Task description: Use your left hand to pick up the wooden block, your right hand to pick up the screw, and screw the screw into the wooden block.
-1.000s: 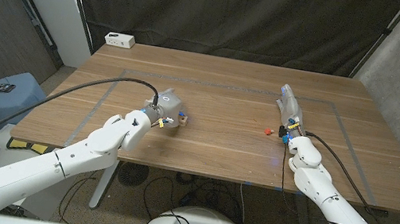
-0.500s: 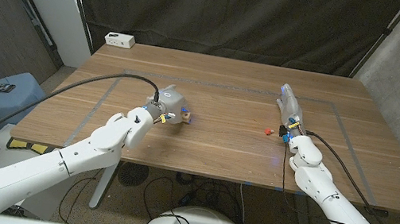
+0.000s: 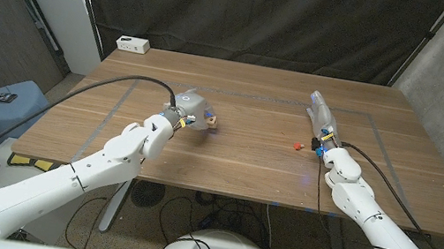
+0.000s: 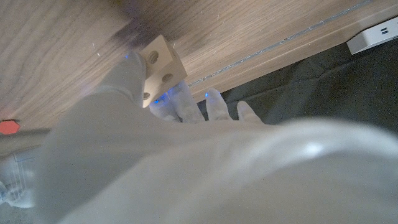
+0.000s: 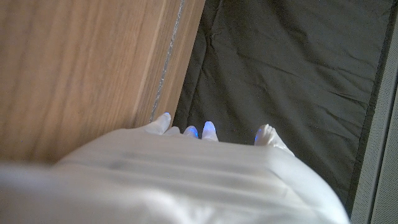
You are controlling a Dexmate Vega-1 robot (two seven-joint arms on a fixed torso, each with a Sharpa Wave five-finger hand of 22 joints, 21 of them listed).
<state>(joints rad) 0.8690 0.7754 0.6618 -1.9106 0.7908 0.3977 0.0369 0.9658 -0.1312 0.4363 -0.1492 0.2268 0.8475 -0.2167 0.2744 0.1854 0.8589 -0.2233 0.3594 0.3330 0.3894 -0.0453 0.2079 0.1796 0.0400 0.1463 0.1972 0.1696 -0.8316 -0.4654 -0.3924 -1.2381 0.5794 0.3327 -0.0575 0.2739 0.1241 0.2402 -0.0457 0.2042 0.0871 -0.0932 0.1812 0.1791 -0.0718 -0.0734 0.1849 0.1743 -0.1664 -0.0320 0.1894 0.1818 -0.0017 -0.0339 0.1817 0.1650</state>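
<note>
1. Head view: your left hand (image 3: pixel 190 109) grips the pale wooden block (image 3: pixel 207 122) over the table (image 3: pixel 243 159), left of centre. The small red screw (image 3: pixel 296 144) lies just left of your right hand (image 3: pixel 323 120), whose fingers reach straight out, holding nothing.
2. Left wrist view: smooth fingers (image 4: pixel 127 68) clasp the square-cut block (image 4: pixel 159 65), round holes showing.
3. Right wrist view: rounded fingertips (image 5: pixel 209 129) spread beyond the grained tabletop.

Pale wooden block (image 4: pixel 160 64), red screw (image 3: pixel 296 144), brown table (image 3: pixel 252 161), black curtain (image 3: pixel 257 14)

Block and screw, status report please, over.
Left hand holds block. Right hand open, fingers apart, beside screw, not touching. Nothing between hand and screw.
</note>
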